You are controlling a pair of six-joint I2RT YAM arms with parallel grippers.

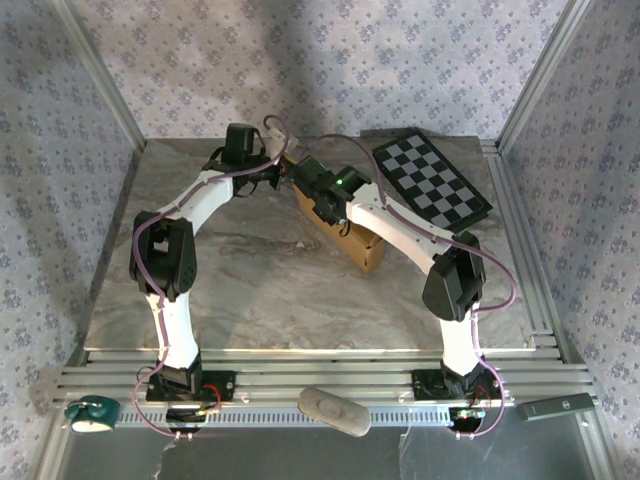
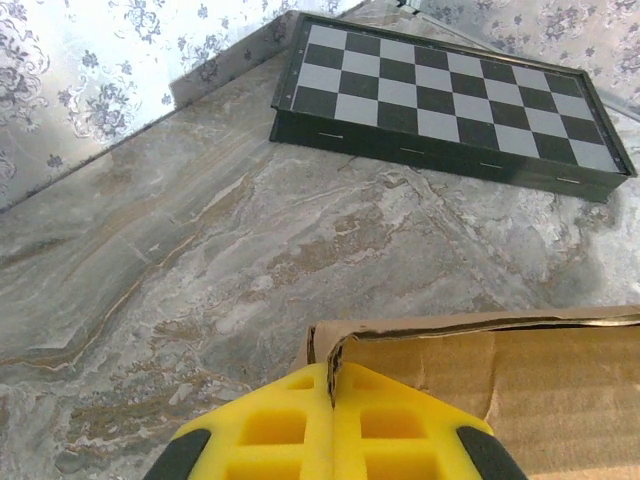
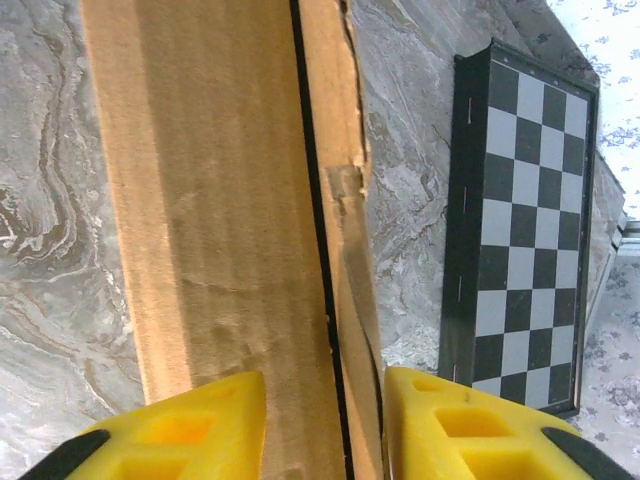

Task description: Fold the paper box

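Observation:
The paper box (image 1: 365, 250) is a shallow tan cardboard box lying on the marble table, right of centre. My left gripper (image 1: 288, 172) reaches its far left end. In the left wrist view the yellow fingers (image 2: 300, 420) are shut on the upright edge of the box's corner flap (image 2: 345, 350), with the box wall (image 2: 520, 380) running off to the right. My right gripper (image 1: 322, 205) hangs over the middle of the box. In the right wrist view it (image 3: 322, 400) stands open, its fingers on either side of the dark seam between the box's top panel (image 3: 220, 200) and a narrow side strip.
A black-and-white checkerboard panel (image 1: 432, 178) lies at the back right, close beyond the box (image 2: 450, 95) (image 3: 520, 230). Metal frame posts and patterned walls close in the table. A teal object (image 1: 92, 413), a grey oval thing (image 1: 333, 410) and a dark bar (image 1: 558, 407) lie on the near rail.

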